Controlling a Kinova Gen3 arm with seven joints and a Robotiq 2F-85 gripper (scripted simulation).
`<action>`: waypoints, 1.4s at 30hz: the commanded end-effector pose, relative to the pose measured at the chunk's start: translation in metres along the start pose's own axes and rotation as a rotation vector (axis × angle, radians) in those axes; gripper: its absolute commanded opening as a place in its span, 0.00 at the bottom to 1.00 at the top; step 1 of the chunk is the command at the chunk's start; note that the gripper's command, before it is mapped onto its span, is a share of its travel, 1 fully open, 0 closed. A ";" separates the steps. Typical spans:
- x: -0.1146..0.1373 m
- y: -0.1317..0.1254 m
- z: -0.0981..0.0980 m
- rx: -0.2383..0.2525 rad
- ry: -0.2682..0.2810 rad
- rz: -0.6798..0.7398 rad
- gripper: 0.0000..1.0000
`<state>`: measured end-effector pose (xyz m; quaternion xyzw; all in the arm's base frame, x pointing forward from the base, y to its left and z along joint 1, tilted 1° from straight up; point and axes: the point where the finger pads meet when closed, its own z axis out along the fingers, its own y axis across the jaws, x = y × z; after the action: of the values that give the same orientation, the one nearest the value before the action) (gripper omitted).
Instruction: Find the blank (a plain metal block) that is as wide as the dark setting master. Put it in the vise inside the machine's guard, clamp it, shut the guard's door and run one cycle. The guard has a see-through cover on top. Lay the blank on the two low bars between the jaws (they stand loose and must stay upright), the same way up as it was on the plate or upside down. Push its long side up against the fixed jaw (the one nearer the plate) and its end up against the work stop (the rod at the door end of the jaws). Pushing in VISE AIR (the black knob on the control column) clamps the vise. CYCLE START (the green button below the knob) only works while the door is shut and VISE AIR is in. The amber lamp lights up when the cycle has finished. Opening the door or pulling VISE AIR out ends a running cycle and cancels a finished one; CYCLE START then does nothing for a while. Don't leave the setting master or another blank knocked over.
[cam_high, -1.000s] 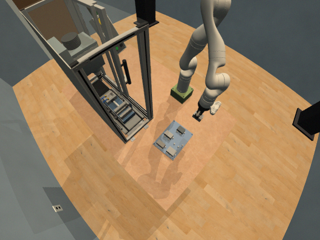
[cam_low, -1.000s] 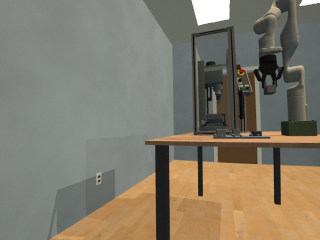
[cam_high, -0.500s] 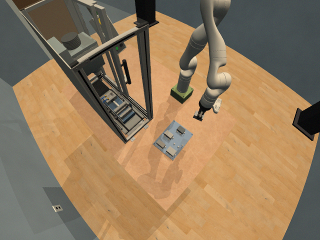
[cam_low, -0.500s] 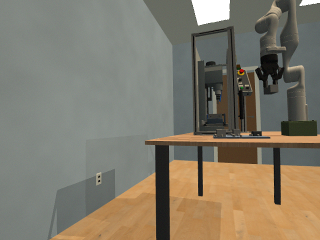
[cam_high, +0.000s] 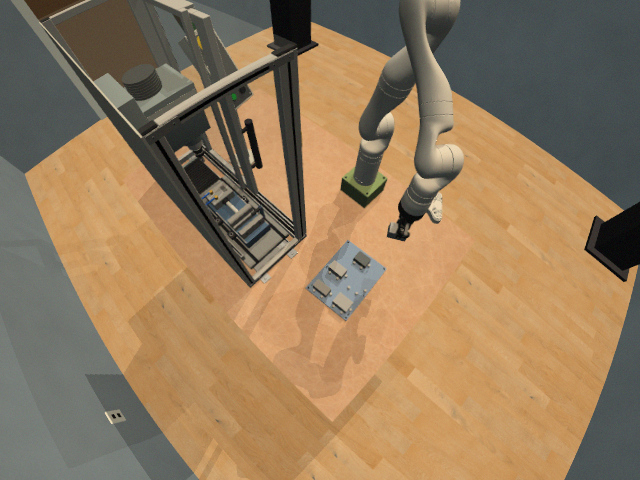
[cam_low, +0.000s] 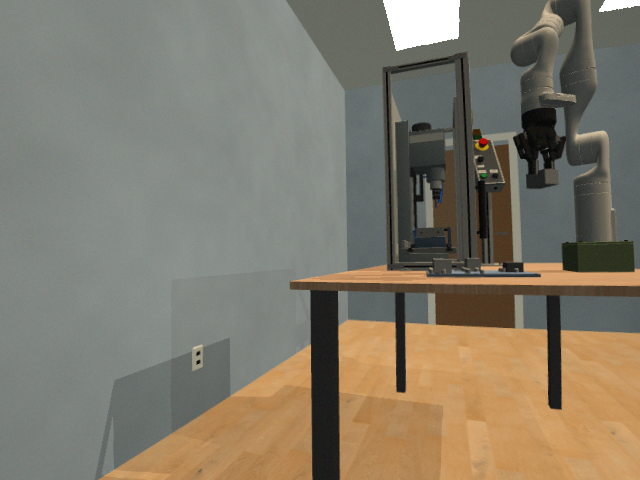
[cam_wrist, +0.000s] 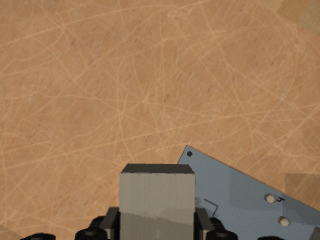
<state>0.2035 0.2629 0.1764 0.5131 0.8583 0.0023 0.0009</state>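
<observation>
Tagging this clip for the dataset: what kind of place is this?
Probably a machining training room or lab: a guarded milling machine, a control column with buttons, a plate of metal blocks.

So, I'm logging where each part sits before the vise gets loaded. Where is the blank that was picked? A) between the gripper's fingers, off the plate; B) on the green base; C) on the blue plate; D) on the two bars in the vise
A: the gripper holds the blank up in the air, beside the robot's green base.
</observation>
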 end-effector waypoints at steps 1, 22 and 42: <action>-0.002 0.000 -0.001 -0.001 0.007 -0.012 0.10; -0.002 0.000 -0.001 -0.003 0.008 -0.243 0.10; -0.002 0.001 -0.001 -0.004 0.004 -0.475 0.10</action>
<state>0.2045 0.2611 0.1766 0.2962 0.9551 0.0020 0.0020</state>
